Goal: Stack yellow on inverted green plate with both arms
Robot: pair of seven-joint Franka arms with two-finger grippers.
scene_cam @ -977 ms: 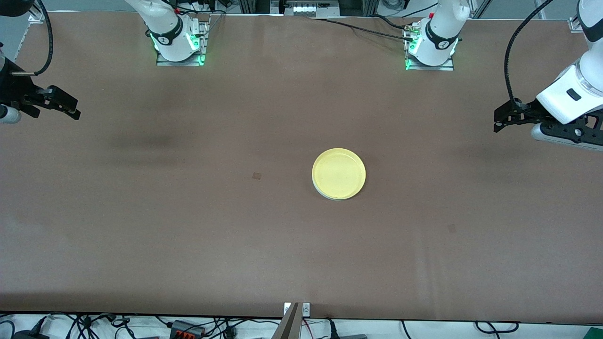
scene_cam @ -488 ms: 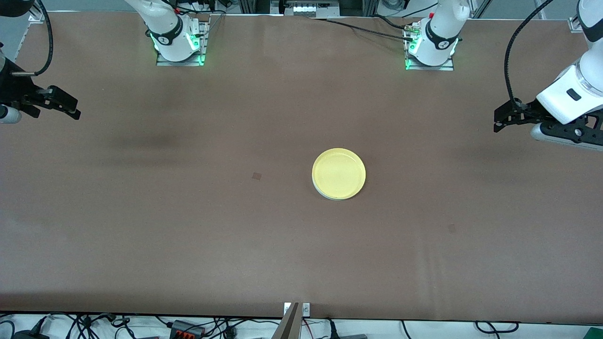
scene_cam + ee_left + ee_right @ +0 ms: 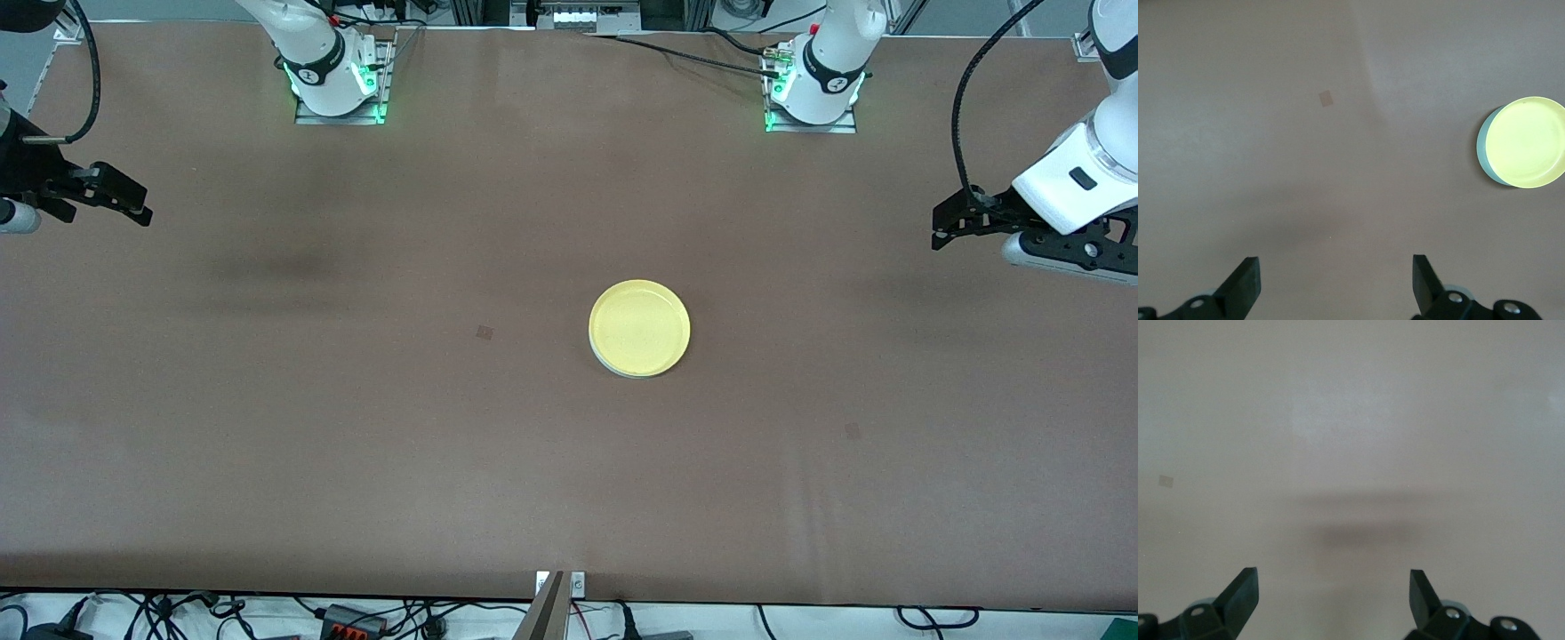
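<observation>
The yellow plate (image 3: 639, 327) lies rim up near the middle of the table, stacked on the green plate (image 3: 633, 374), of which only a thin pale edge shows beneath it. The left wrist view shows the yellow plate (image 3: 1528, 141) and a crescent of the green plate (image 3: 1482, 145) under it. My left gripper (image 3: 939, 228) hangs open and empty over the left arm's end of the table, well apart from the stack; its view shows bare table between the fingers (image 3: 1335, 263). My right gripper (image 3: 142, 206) hangs open and empty over the right arm's end (image 3: 1331, 573).
A small dark square mark (image 3: 484, 332) sits on the brown table cover beside the stack, toward the right arm's end. The arm bases (image 3: 333, 80) (image 3: 813, 89) stand at the table's back edge. Cables lie along the front edge (image 3: 356, 613).
</observation>
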